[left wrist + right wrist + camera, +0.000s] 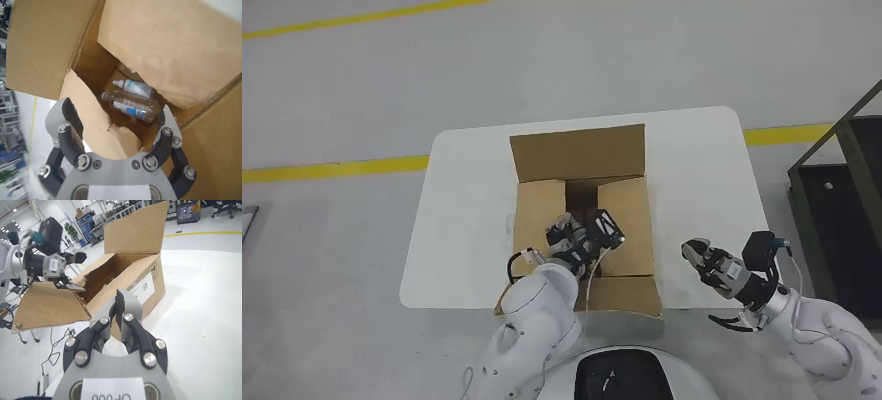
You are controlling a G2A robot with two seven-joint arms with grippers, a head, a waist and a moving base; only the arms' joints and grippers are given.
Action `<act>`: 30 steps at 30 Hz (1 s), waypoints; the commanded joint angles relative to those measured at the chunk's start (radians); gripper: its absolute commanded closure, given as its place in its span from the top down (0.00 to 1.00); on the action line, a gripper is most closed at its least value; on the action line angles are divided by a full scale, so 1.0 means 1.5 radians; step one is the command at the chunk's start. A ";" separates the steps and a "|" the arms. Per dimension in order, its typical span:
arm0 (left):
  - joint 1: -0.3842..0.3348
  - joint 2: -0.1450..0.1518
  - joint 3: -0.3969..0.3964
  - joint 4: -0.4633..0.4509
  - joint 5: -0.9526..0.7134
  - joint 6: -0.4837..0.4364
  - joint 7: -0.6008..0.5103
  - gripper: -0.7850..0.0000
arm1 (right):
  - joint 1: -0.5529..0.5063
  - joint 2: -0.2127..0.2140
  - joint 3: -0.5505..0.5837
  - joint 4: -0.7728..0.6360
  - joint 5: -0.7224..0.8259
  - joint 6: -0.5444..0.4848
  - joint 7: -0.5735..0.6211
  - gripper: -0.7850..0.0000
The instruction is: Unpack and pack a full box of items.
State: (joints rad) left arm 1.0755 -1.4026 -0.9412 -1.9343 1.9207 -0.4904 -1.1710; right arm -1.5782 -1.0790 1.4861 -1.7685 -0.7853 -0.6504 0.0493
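An open cardboard box [577, 152] stands in the middle of the white table [692, 150], its flaps spread outward. My left gripper [587, 235] hovers over the box's opening, open, with its jaws either side of a torn side flap [94, 121]. Down inside lie a clear plastic bottle [132, 107] and a white bottle with a teal label [136, 87]. In the right wrist view the box [132, 237] stands ahead and the left gripper [81, 273] hangs open at the flap's edge. My right gripper [694, 250] is over bare table right of the box, shut [119, 298] on nothing.
A dark metal rack [842, 190] stands off the table's right side. Yellow lines cross the grey floor [332, 170]. Cables [54, 349] lie on the floor below the table's near edge. Bare table [198, 294] stretches right of the box.
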 commanded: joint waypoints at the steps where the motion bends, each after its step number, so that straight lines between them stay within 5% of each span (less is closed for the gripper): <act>1: -0.009 -0.005 0.026 0.032 0.034 0.019 -0.006 1.00 | 0.001 0.000 0.000 0.002 0.001 -0.002 -0.001 0.00; 9: -0.026 -0.013 0.046 0.064 0.111 0.027 -0.040 1.00 | -0.009 0.000 0.007 0.004 0.000 -0.004 -0.007 0.00; 15: -0.021 -0.015 0.036 0.069 0.142 0.022 -0.040 0.00 | -0.008 0.000 0.007 -0.002 0.000 -0.001 -0.005 0.00; 30: 0.004 -0.020 -0.015 0.025 0.173 0.029 -0.026 0.00 | 0.069 -0.007 -0.036 0.016 0.006 -0.014 -0.006 0.00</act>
State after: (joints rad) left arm 1.0770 -1.4301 -0.9528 -1.8855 2.1979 -0.4624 -1.2113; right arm -1.4878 -1.0875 1.4426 -1.7480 -0.7819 -0.6673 0.0383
